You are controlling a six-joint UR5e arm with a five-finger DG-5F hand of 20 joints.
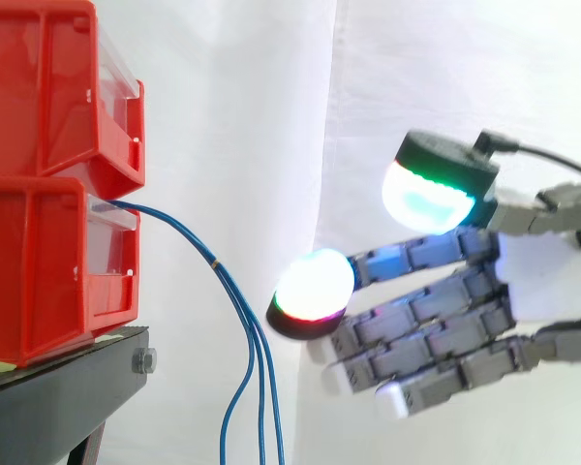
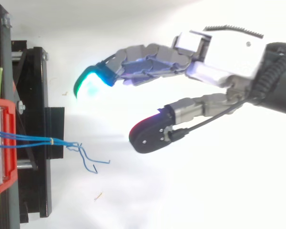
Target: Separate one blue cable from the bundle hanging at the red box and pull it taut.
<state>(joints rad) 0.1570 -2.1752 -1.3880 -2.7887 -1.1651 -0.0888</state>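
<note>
1. Note hand (image 1: 537,281) spread wide, empty, well apart from blue cables (image 2: 43,140) hanging at lower red box (image 1: 39,271).
2. Reach below yellow tie (image 1: 215,263), where cables splay.
3. Pinch 1 only; pull away steadily.

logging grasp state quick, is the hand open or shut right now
Hand: open, fingers straight, holding nothing, apart from the thin blue cables hanging at the red plastic bin.

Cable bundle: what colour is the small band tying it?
Yellow band around the thin blue cables; top view.
</note>
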